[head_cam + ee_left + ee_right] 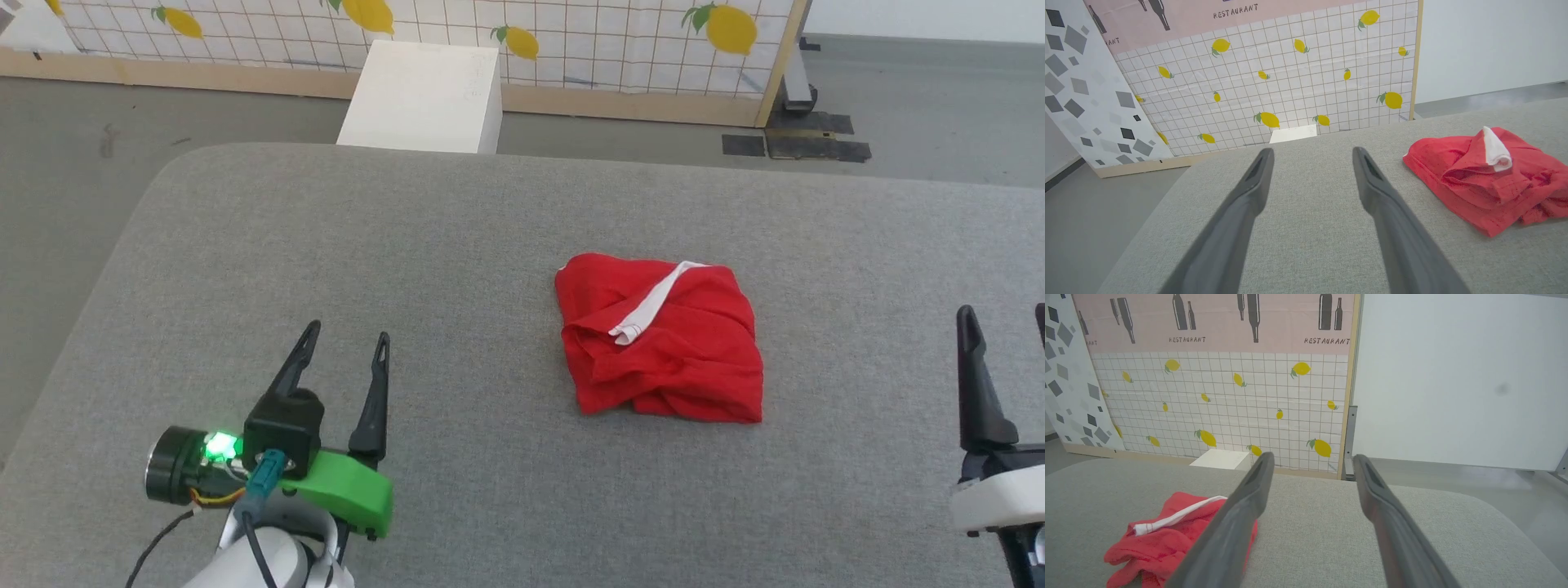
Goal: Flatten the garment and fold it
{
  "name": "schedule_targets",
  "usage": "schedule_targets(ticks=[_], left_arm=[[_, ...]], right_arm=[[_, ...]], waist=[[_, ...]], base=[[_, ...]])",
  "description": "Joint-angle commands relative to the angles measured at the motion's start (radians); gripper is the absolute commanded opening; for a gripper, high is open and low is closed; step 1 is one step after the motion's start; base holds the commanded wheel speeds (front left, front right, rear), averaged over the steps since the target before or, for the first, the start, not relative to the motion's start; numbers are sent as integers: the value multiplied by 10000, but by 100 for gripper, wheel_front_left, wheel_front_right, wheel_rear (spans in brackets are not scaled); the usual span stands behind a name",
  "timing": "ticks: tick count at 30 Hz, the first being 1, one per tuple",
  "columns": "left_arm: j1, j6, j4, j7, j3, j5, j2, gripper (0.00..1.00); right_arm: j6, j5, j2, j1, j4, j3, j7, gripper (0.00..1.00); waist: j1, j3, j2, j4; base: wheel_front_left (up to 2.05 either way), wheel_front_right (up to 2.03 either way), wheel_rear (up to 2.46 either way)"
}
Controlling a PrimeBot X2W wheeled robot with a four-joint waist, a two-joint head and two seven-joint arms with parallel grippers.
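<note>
Crumpled red soft-fabric shorts (678,359), white-striped, lie bunched on the grey cloth-topped table (408,245), between the left gripper (346,333) and right gripper (1004,314) — both wide open, empty. Best pinch opposite edges — which hem, hard to tell — and spread.

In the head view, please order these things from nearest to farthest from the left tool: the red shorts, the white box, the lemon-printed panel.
1. The red shorts, on the grey table, to the right of the left tool.
2. The white box, beyond the table's far edge.
3. The lemon-printed panel, standing behind the box.
</note>
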Motion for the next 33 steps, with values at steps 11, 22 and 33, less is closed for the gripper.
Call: schedule_targets(ticks=[11,22,33], left_arm=[[-36,-19,-33,-81,-107,54,-94,100],[-601,-128,-96,-30,-360,366,-310,100],[-1116,-152,5,-123,-462,566,-682,100]], right_arm=[[-13,550,-28,-36,-391,124,1220,100],[-13,5075,-758,-2416,803,-9,8309,100],[-13,3869,-112,-5023,2783,-1100,12077,100]], waist=[[0,448,0,228],[0,1943,0,975],[0,2987,0,1934]], base=[[0,0,0],[0,0,0],[0,0,0]])
